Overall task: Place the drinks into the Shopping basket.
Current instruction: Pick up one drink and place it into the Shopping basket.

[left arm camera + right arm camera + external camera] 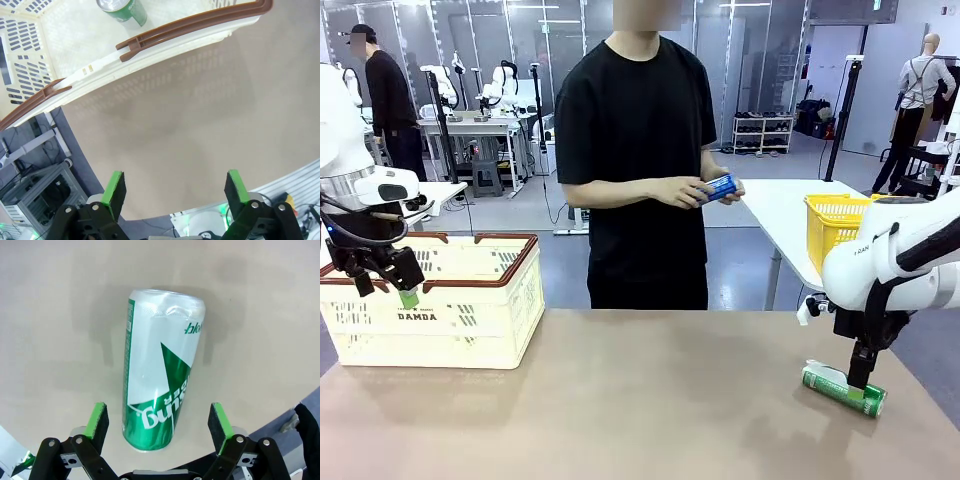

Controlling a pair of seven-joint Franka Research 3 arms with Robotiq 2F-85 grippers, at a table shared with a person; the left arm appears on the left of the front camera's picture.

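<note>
On the table [50,315], green can [160,355] lying under the spread right pincer [159,410].

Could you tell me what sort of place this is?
Probably a robotics lab staging shop tasks: the right gripper open around a green can, a cream Shopping basket on the table, a yellow basket beyond.
</note>
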